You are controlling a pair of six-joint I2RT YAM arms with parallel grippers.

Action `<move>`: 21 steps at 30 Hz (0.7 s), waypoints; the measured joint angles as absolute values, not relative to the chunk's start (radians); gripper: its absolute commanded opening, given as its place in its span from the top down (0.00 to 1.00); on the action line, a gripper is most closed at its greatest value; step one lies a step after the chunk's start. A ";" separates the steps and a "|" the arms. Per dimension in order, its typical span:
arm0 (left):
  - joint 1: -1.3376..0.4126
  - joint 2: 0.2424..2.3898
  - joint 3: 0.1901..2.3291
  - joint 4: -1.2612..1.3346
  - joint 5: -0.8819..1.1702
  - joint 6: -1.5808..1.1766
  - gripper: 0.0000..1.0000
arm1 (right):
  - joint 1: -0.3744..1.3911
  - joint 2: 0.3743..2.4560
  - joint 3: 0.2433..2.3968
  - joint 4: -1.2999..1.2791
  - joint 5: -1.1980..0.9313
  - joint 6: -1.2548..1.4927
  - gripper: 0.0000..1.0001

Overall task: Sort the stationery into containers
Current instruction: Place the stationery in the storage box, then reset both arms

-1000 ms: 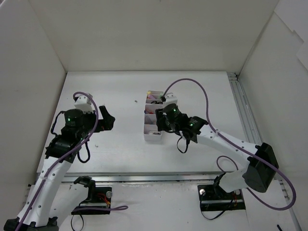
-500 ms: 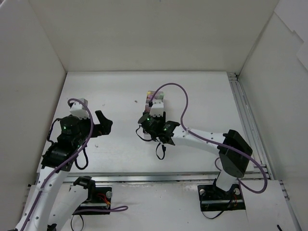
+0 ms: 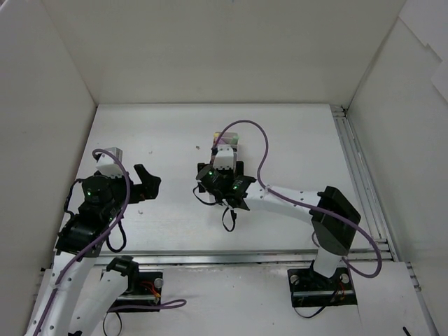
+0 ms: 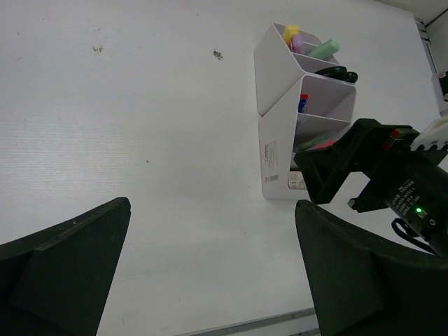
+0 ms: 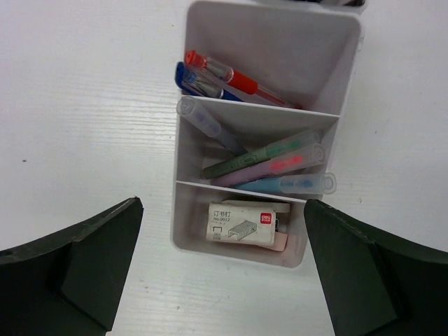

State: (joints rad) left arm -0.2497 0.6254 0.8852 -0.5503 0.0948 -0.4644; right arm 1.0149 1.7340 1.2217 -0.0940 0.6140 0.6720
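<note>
The containers are one white organiser tray [image 5: 186, 231] with compartments in a row. My right gripper [image 5: 222, 204] hangs open just above its nearest compartment, which holds a white staple box [image 5: 248, 224] and a pink eraser [image 5: 282, 243]. Green, purple and blue highlighters [image 5: 280, 164] fill the compartment behind it, and red and blue pens [image 5: 224, 77] the one beyond. From the left wrist the tray [image 4: 274, 147] shows yellow, purple and green highlighters [image 4: 308, 45] and black scissors [image 4: 337, 72] at its far end. My left gripper [image 4: 213, 204] is open and empty over bare table. From above, the right gripper [image 3: 221, 178] hides most of the tray [image 3: 227, 138], with the left gripper [image 3: 145, 183] well to its left.
White walls [image 3: 210, 56] box in the table on three sides. A metal rail [image 3: 357, 175] runs along the right side and another [image 3: 245, 257] along the near edge. Small dark specks [image 4: 218, 54] lie on the table left of the tray.
The right arm moved a little left and down over the tray's near end, and its jaws spread wide. The left arm drew back a little toward the near left.
</note>
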 measured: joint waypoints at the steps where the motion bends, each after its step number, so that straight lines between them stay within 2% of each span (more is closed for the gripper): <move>1: -0.250 0.625 0.885 -0.551 0.094 -0.464 0.00 | 1.019 1.718 1.222 -0.095 0.614 0.668 0.02; 7: -0.250 0.637 0.885 -0.551 0.085 -0.469 0.01 | 1.006 1.481 1.169 -0.076 0.599 0.611 0.02; 15: -0.250 0.661 0.869 -0.543 0.066 -0.479 0.01 | 0.630 1.041 0.776 -0.134 0.528 0.616 0.02; 21: -0.249 0.724 0.866 -0.509 0.055 -0.492 0.01 | 0.580 0.863 0.725 -0.209 0.523 0.573 0.02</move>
State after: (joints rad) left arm -0.2493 0.7238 0.8661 -0.5087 0.0547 -0.4923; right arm 0.5804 0.8627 0.7250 -0.2089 0.5232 0.5728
